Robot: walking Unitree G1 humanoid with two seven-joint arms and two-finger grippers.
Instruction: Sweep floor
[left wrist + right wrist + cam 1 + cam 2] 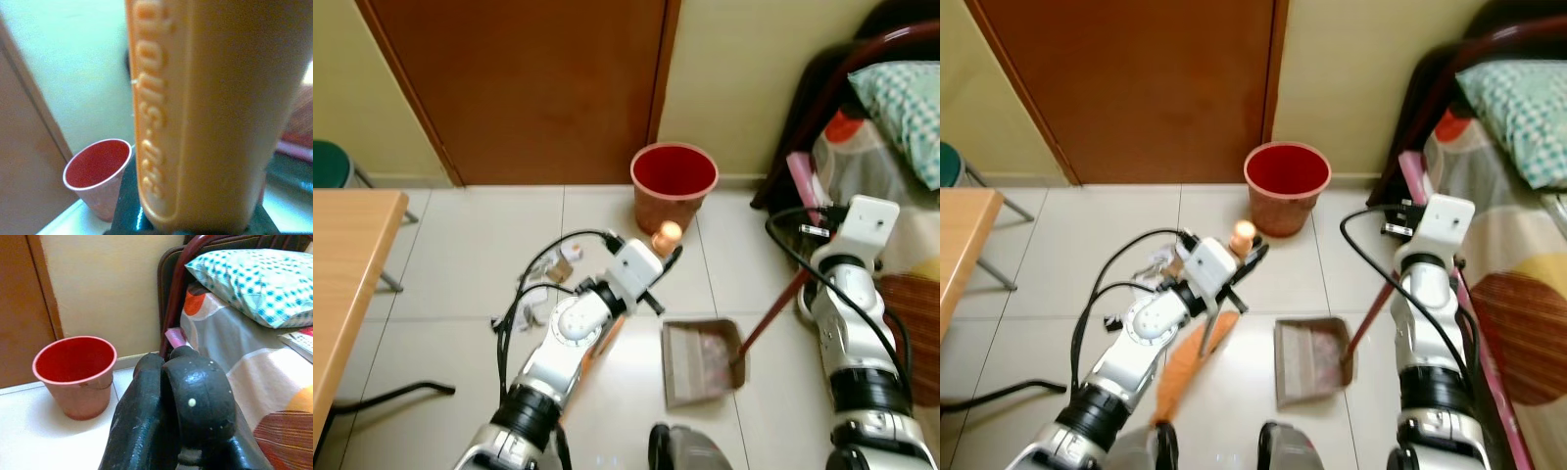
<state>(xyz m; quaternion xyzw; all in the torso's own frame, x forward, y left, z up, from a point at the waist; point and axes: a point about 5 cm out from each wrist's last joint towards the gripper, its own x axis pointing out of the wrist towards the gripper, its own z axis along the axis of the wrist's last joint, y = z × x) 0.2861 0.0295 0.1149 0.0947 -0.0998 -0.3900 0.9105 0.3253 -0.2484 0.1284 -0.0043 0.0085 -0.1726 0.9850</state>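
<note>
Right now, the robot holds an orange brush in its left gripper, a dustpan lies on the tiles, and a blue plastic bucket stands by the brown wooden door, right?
Nearly. The plastic bucket by the brown wooden door is red, not blue, as the left eye view shows. The rest holds: the left gripper grips the orange brush, and the brown dustpan lies on the pale tiles.

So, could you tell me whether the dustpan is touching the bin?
Apart. The left eye view shows bare tiles between the dustpan and the bin.
</note>
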